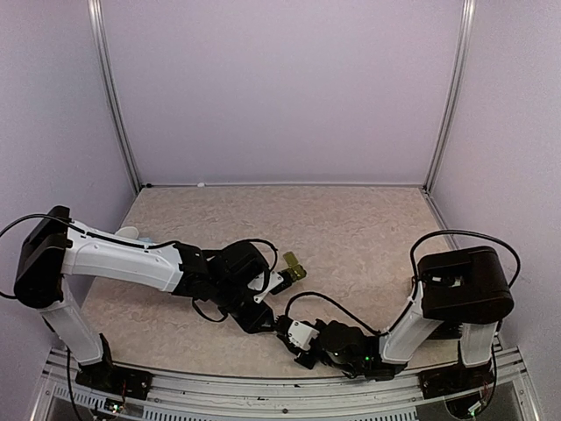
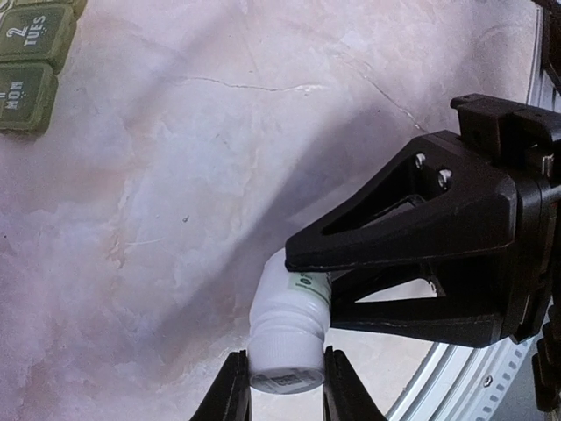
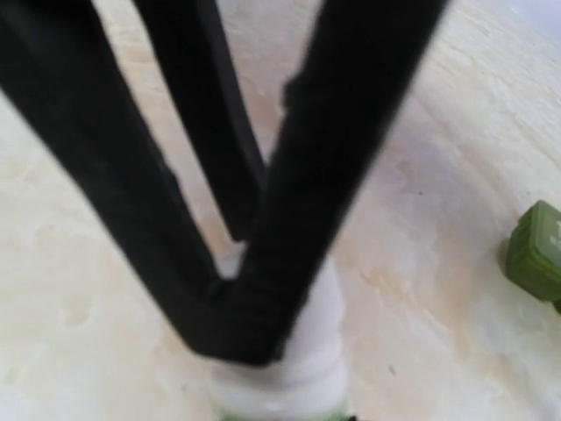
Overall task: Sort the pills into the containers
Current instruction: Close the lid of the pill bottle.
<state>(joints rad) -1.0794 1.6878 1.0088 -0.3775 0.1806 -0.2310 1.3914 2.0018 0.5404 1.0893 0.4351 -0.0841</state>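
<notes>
Enclosure: plain lilac walls (image 1: 280,88), marbled beige table (image 2: 219,158).

Containers (image 2: 31,61): dark green strip lay flat on the table near its middle, well apart from the bottle. The lids in view were shut. Legible lids: "2 TUES" and, next to it, "MON". The third lid was cut off at the frame edge.

Pill bottle (image 2: 285,329): white, held off the table between both arms. Left arm's fingers (image 2: 232,395) were clamped on the cap from both sides. Right arm's fingers (image 2: 394,250) were closed around the labelled body. The label showed green print, too small to read, and the mark on the cap top was also unreadable. No loose pills were visible.

Handling judgement:
- Bottle: light, rigid, smooth plastic, so it is likely to spin or slip in a loose grip. Body and cap suit opposed holds for unscrewing.
- Strip: light and stiff, and it would probably skid if pushed. Best pinned across its short sides, with each lid lifted at its free edge.
- Pills: small, and liable to roll and bounce on the hard table. Pour low over an open compartment.
</notes>
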